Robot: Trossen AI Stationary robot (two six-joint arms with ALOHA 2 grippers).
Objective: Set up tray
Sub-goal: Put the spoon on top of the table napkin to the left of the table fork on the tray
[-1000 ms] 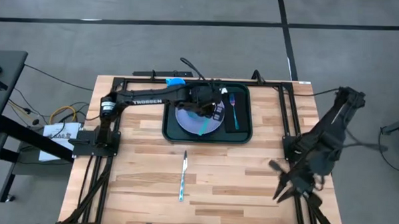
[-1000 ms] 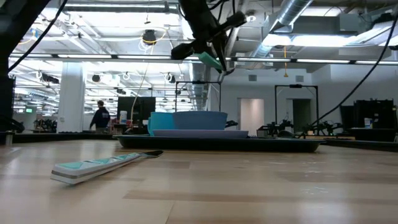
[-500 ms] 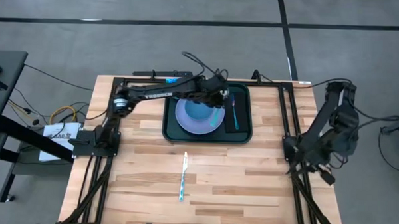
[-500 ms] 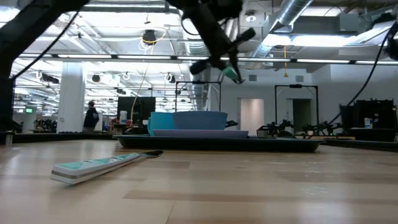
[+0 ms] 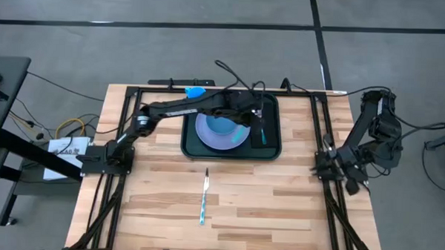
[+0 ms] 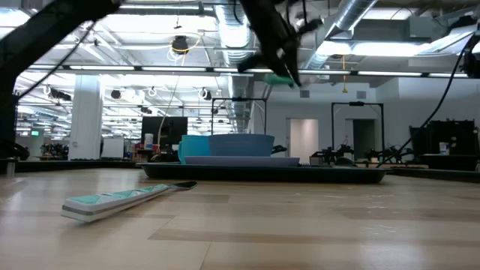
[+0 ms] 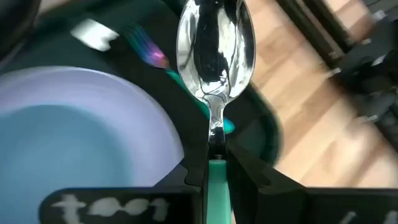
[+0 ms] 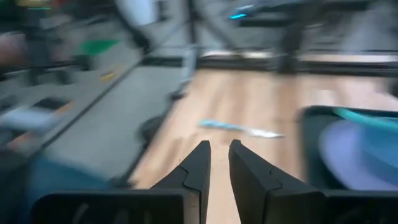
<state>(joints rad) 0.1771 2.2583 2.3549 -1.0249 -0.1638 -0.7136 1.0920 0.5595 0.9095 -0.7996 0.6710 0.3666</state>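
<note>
My left gripper (image 7: 214, 163) clamps spoon (image 7: 216, 53), moved rightward over tray (image 5: 275, 145); my right gripper (image 8: 216, 163) narrow, retracted.

The left tool (image 7: 214, 171) grips a spoon (image 7: 216, 59) above the tray (image 7: 252, 127), beside a lavender plate (image 7: 93, 134).

**A large open hall with an exposed ceiling**

Silver ventilation ducts (image 6: 352, 22) and pipes run overhead among rows of bright ceiling lights (image 6: 150, 94). A white column (image 6: 86, 116) stands far left, and a pale doorway (image 6: 304, 139) shows in the far wall. The grey concrete floor (image 5: 210, 54) is crossed by dark tape lines (image 5: 321, 41), with a yellow cable (image 5: 70, 125) lying left.
</note>
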